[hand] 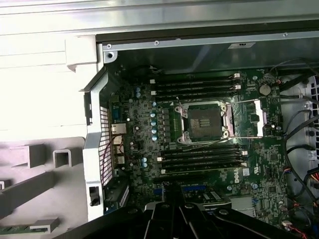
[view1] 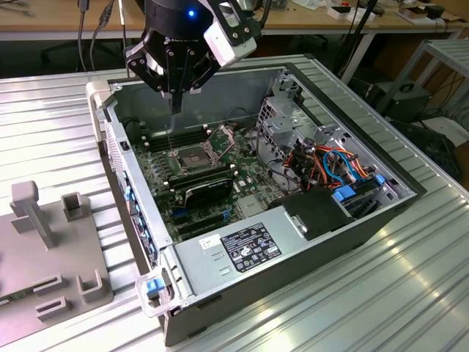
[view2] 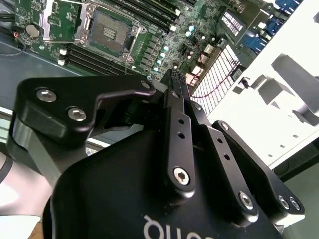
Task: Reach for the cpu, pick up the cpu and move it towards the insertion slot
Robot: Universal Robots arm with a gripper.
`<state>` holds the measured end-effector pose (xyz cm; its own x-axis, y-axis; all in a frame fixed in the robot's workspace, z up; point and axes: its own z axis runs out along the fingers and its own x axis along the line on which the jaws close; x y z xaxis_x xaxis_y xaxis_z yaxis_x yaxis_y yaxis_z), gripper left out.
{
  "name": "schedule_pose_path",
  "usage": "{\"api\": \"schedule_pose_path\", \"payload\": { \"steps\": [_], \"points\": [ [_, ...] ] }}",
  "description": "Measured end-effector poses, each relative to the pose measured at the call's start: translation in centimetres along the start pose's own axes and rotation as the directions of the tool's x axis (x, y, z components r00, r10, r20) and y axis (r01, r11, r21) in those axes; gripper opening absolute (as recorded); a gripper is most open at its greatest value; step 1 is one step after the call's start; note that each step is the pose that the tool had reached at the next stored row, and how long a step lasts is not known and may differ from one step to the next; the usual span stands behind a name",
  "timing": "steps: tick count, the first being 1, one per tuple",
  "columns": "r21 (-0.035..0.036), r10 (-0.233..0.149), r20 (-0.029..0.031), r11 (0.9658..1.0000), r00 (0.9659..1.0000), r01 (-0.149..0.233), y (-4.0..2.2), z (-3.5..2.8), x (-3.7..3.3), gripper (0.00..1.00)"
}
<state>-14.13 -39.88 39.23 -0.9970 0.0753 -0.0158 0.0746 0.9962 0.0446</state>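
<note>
**Claw hangs over the open slot**

I cannot pick out the cpu, and I cannot tell if something thin sits between the claw's tips. The insertion slot (hand: pixel 204 122) is open. It has a dark middle and a shiny frame, and its metal plate (hand: pixel 255 117) is flipped back beside it. Long dark memory slots (hand: pixel 199 159) lie on both sides.

The claw (view1: pixel 176 106) hangs above the slot and does not touch it. Its black fingers (view2: pixel 172 107) are pressed together and point down.

The slot sits on a green board (view1: pixel 165 183) inside an open computer case (view1: pixel 242 293). A black card (view1: pixel 209 189) stands just beside the slot.

The case lies on a shiny, ribbed metal worktop (view1: pixel 381 308). Grey holder blocks (view1: pixel 44 249) sit at the exterior view's left. Behind it all is a wooden desk (view1: pixel 308 18).
</note>
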Motion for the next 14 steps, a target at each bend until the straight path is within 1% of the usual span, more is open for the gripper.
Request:
{"api": "schedule_pose_path", "payload": {
  "steps": [11,14],
  "points": [
    [0.0004,0.000,-0.0038,1.0000,1.0000,0.000,-0.03,0.03,0.35,0.11],
    [0.0006,0.000,-0.0068,1.0000,1.0000,0.000,-0.05,0.05,0.62,0.11]
  ]
}}
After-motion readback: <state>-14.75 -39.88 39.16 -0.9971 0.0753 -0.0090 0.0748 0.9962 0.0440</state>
